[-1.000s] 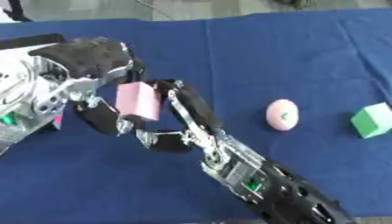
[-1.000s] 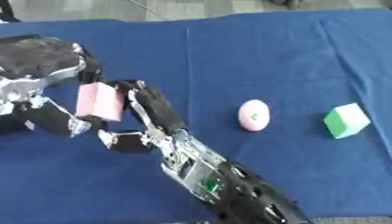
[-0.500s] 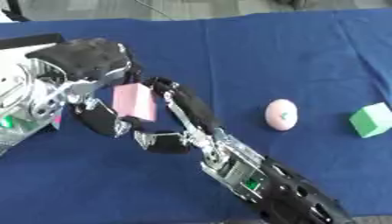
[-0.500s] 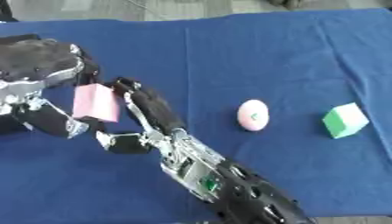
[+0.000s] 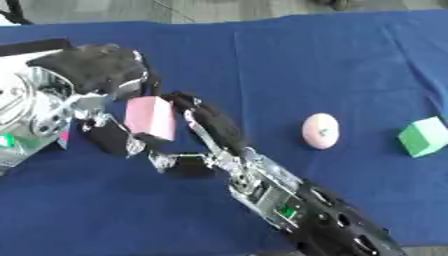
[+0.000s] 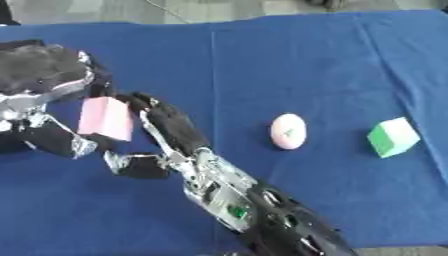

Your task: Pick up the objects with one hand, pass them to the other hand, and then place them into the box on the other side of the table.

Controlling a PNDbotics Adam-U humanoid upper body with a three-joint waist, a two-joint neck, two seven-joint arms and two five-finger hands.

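2 hands (image 5: pixel 96 75) (image 5: pixel 206 125) around pink block (image 5: pixel 150 117)

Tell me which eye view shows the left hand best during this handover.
The left eye view: the left hand shows with its silver wrist, fingers curled over the pink block, which the right hand also holds from the other side. In the right eye view the left hand sits against the picture's left edge, partly cut off.
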